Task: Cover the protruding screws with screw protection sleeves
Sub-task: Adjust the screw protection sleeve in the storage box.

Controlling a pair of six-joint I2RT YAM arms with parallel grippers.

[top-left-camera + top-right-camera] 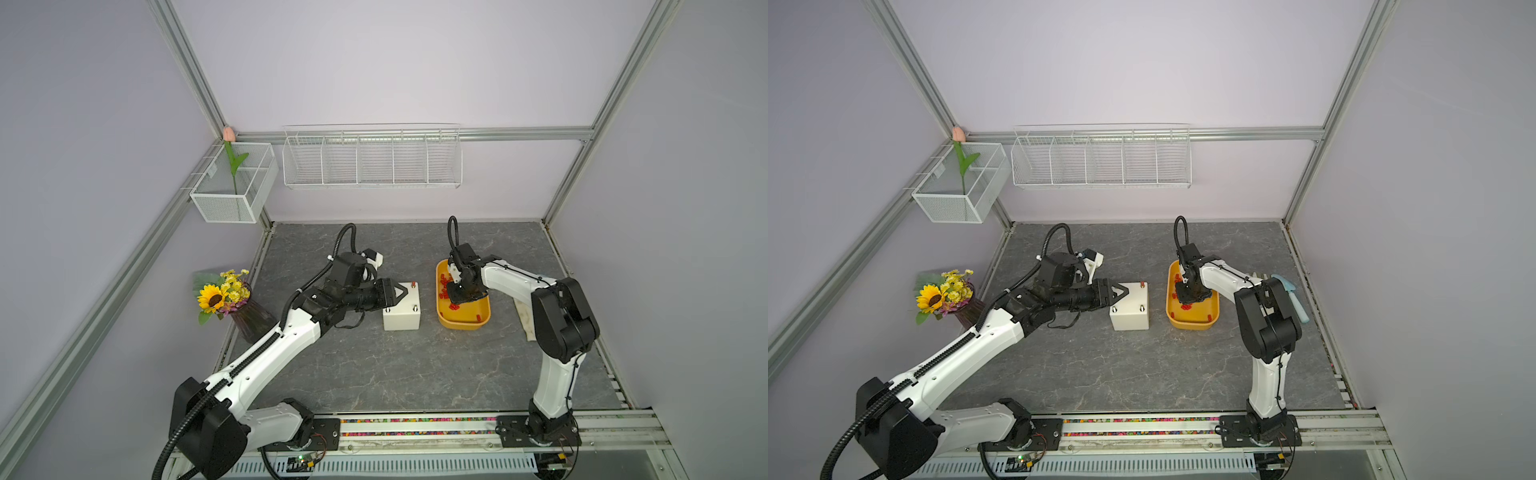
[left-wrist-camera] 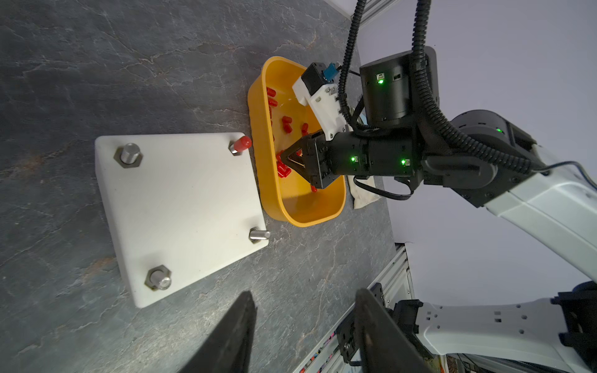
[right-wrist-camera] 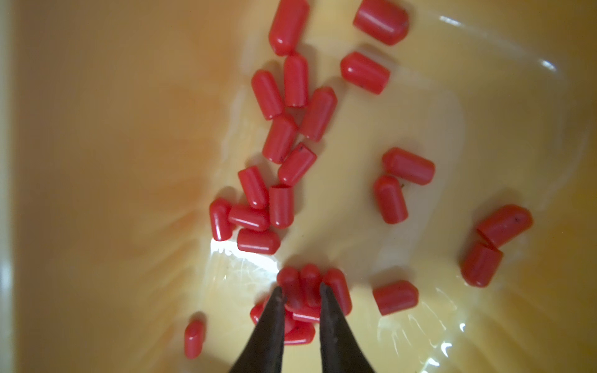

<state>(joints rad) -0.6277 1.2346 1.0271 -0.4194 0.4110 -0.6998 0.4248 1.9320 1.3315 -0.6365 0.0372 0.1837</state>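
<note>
The white box (image 2: 181,210) stands mid-table, seen in both top views (image 1: 401,318). Three bare protruding screws (image 2: 129,154) rise from its top corners. The fourth corner wears a red sleeve (image 2: 241,144). My left gripper (image 2: 303,292) hovers open beside the box's left edge (image 1: 406,291), holding nothing. Several loose screw protection sleeves (image 3: 281,139) lie in the yellow tray (image 1: 461,326) to the right of the box. My right gripper (image 3: 300,287) reaches down into the tray (image 2: 282,158). Its narrow jaws are still part open over a cluster of sleeves on the tray floor.
A vase of sunflowers (image 1: 232,299) stands at the table's left edge behind my left arm. A cloth (image 1: 525,324) and a blue-handled tool (image 1: 1296,299) lie right of the tray. Wire baskets (image 1: 372,162) hang on the back wall.
</note>
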